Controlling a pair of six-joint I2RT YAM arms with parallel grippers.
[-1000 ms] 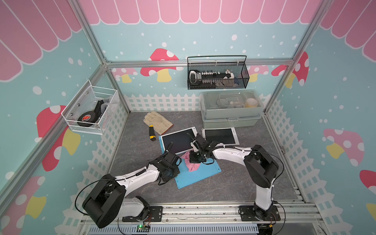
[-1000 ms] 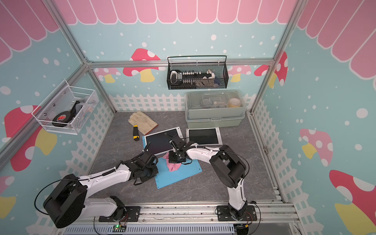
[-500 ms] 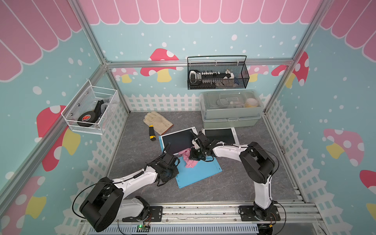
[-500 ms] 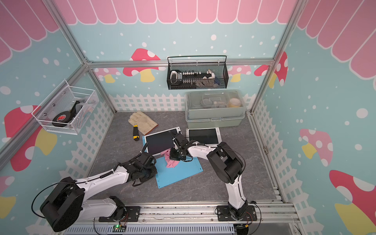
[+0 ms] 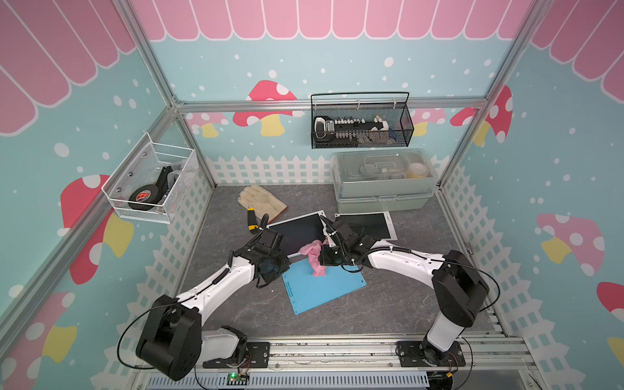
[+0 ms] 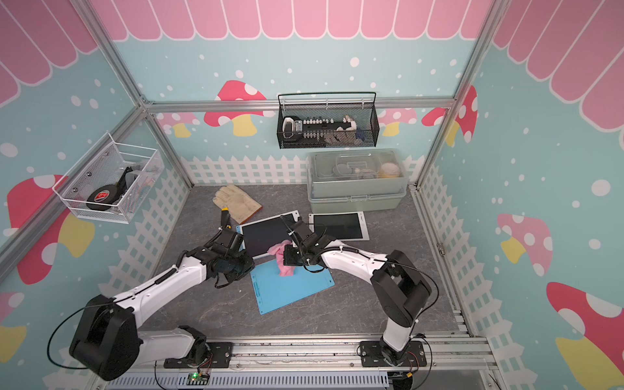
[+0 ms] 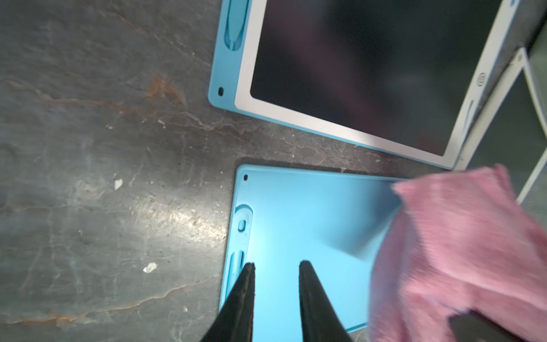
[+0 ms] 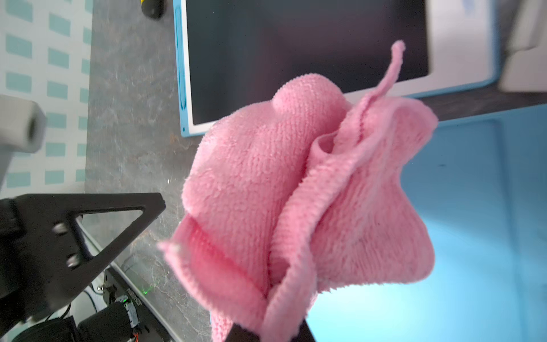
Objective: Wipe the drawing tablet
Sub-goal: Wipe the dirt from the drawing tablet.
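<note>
Under the right gripper, pinching pink cloth, blue tablet lies crosswise, slot-end leftward; only a wrist view shows left gripper parted.

Count of items on the desk. Drawing tablets: three in all. That is one blue-edged tablet screen up, one white tablet screen up, and one face-down blue tablet nearer the front edge. Also one pink cloth, one work glove toward the back edge, and one yellow-and-black tool handle beside it. One lidded plastic box at the back right corner. Wire baskets on the walls: two, one black basket and one white basket. One black roll in the white basket; remaining contents too small to count.
</note>
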